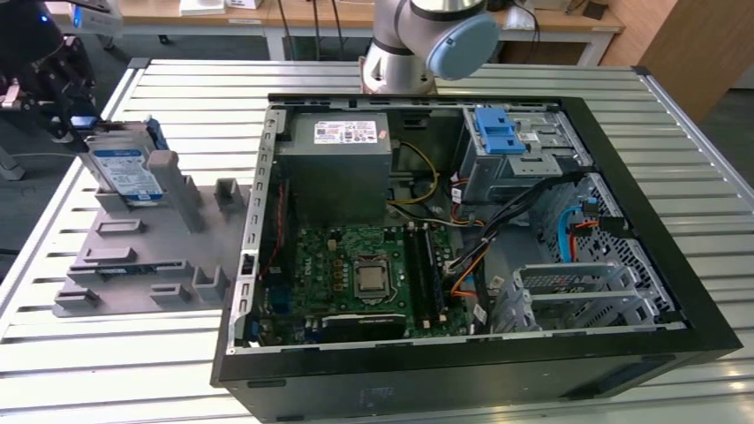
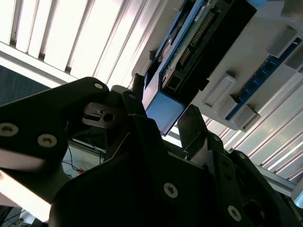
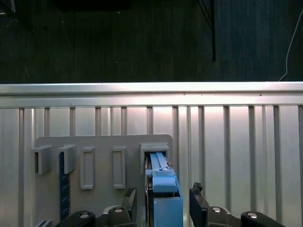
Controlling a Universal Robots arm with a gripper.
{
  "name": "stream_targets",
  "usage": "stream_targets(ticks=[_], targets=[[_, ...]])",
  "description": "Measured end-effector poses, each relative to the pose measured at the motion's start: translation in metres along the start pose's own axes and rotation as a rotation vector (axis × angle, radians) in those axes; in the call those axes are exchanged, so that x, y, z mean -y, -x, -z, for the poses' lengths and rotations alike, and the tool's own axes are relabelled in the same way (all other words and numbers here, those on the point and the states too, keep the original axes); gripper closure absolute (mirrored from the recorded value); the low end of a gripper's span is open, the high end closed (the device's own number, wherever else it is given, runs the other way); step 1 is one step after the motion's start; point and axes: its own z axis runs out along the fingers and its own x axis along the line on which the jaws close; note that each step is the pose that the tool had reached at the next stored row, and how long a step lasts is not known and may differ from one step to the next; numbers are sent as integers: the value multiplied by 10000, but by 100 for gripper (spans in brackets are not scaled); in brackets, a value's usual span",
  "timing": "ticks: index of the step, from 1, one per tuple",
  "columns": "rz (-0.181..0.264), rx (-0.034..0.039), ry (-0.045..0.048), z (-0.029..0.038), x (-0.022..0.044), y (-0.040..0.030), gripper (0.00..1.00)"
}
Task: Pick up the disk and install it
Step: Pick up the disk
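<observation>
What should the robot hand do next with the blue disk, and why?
Probably close its fingers. In the first wrist view the gripper straddles the disk, which stands upright in the grey holder. One of the fingers sits on each side with small gaps, so the disk isn't gripped yet.

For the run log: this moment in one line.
gripper open, astride disk | disk upright in grey holder | computer case open

Gripper (image 2: 163,111), jaws parted, straddles the blue bracket end of the disk (image 2: 201,33). The disk sits in a grey holder (image 2: 272,28) on the slatted table (image 2: 71,33).
</observation>
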Motion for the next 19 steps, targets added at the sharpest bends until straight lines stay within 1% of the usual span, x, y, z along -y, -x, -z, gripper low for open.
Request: stream_targets(ticks=[4, 11, 14, 15, 17, 18, 19], targets=[[-3, -2, -1, -48, -8, 2, 44], [-4, -2, -1, -106, -8, 1, 44], [-4, -3, 2, -120, -8, 1, 44], [-4, -4, 4, -121, -8, 1, 45], [-4, -3, 1, -124, -8, 1, 45], [-4, -3, 0, -124, -8, 1, 52], [-5, -2, 0, -124, -8, 1, 52]])
